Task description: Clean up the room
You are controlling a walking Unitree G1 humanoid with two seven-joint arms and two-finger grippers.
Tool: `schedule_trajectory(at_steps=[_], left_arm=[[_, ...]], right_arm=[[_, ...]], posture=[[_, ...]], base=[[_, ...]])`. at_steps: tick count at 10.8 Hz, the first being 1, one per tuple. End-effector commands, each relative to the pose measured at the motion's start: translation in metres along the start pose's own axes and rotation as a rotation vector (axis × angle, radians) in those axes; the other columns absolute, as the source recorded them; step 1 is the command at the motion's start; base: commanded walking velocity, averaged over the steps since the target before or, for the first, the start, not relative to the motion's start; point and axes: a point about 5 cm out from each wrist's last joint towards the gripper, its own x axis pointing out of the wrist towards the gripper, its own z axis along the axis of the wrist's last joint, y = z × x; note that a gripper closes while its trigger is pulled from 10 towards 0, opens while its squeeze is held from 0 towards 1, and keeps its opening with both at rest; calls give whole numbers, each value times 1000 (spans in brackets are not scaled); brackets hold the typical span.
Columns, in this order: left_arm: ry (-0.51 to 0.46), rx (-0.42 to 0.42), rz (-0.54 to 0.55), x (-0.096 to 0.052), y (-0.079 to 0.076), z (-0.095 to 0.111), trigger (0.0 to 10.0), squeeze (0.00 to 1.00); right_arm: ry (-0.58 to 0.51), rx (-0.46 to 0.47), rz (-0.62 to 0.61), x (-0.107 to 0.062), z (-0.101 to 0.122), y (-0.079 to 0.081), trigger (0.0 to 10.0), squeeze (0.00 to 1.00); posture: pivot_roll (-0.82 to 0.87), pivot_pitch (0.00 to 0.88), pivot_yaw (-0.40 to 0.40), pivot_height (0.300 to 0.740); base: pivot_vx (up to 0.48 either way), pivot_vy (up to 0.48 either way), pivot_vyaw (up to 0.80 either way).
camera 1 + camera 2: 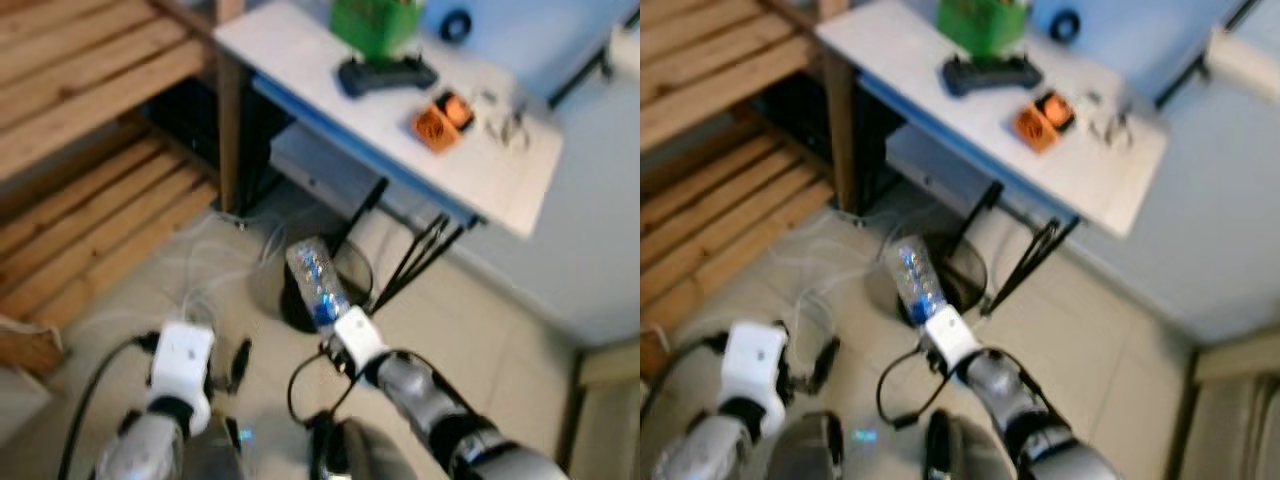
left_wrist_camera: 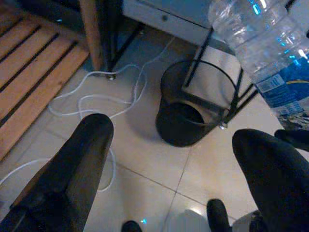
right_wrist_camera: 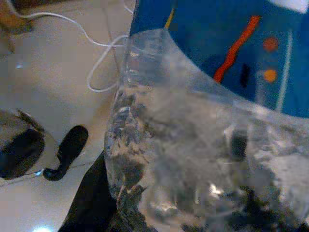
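Over the floor beside the bench (image 1: 300,60) | right tool (image 1: 325,330) clamps plastic bottle (image 1: 315,280) above black bin (image 2: 193,113) | left tool (image 2: 169,159) wide (idle) | step: binning; next: centre over rim, release.

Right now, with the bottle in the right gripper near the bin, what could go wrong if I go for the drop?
1. The plastic bottle is held by the right gripper near its lower end, tilted; it may not be squarely over the black bin and could miss it.
2. White cables lie loose on the floor beside the bin; stepping closer could snag them.
3. The table's black legs stand right by the bin, so the arm could knock them.
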Motion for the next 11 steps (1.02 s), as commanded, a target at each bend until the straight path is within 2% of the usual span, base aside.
schedule_trajectory(at_steps=[1, 4, 5, 8, 10, 11], left_arm=[[9, -12, -38, 0, -11, -3, 10000, 0], [10, -8, -35, 0, -16, -4, 10000, 0], [10, -13, -21, 1, -14, -4, 10000, 0], [5, -5, -21, 4, -12, -3, 10000, 0], [11, -5, -39, 7, -12, -2, 10000, 0], [12, -8, -47, 7, -12, -2, 10000, 0]], right_arm=[[53, 32, -50, -9, -18, -11, 10000, 0], [57, 41, -76, -9, -16, -16, 10000, 0], [58, 48, -86, -10, -16, -18, 10000, 0], [57, 41, -86, -10, -17, -17, 10000, 0], [48, 46, -90, -10, -16, -16, 10000, 0], [62, 41, -87, -9, -17, -16, 10000, 0]], posture=[[186, 245, -201, 740], [185, 238, -208, 740], [183, 237, -207, 740], [180, 237, -202, 740], [180, 235, -198, 740], [180, 234, -197, 740]], base=[[0, 0, -788], [0, 0, -796], [0, 0, 0], [375, 295, 0], [431, 0, 0], [442, 0, -738]])
